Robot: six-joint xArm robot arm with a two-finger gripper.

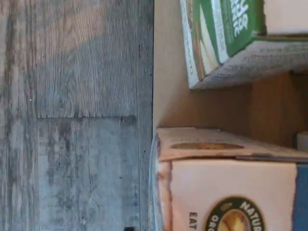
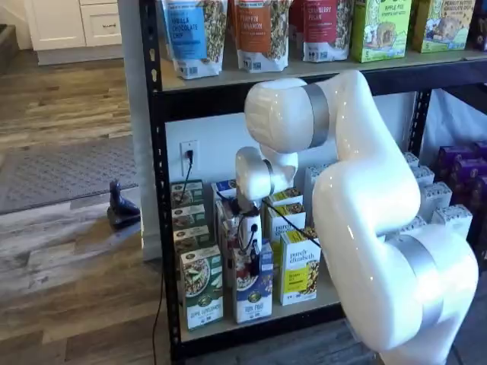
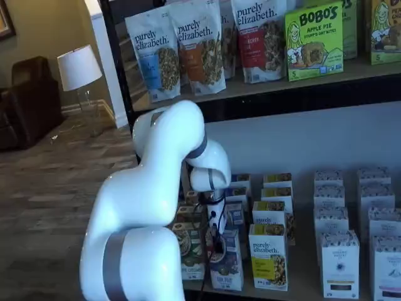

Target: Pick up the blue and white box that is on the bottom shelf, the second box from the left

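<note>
Tall narrow cardboard carton with a cereal-bowl picture, the blue and white box [image 2: 253, 293]. Stands upright at the front edge of the pale bottom shelf board with its black metal beam [image 2: 262, 328], at the head of a row of like cartons running back from it. Shows in both shelf views, the lower front panel plain to see [image 3: 225, 268], the upper part hidden behind the gripper.

Just beside the blue and white box on one flank, an upright green-and-white carton [image 2: 202, 289]; just beside it on the other flank, a yellow carton with a granola picture [image 2: 299, 266]. Both level with it at the shelf front, neither leaning.

Directly over the top of the blue and white box, the white-bodied gripper with black fingers [image 2: 249, 245], hanging nose-down from the glossy white jointed arm [image 2: 365, 205], a black cable looped beside it. Fingers spread as wide as they go. Cannot tell from the shelf views whether the fingertips touch the box top.

In the wrist view, close up: the folded top flap of the blue and white box [image 1: 231, 192], the green-and-white carton [image 1: 226, 38] apart from it across a strip of bare shelf board [image 1: 168, 72], and past the shelf edge a grey wood-plank floor [image 1: 72, 120].

Well above the blue and white box, an upper board carrying upright granola pouches [image 2: 262, 30].
</note>
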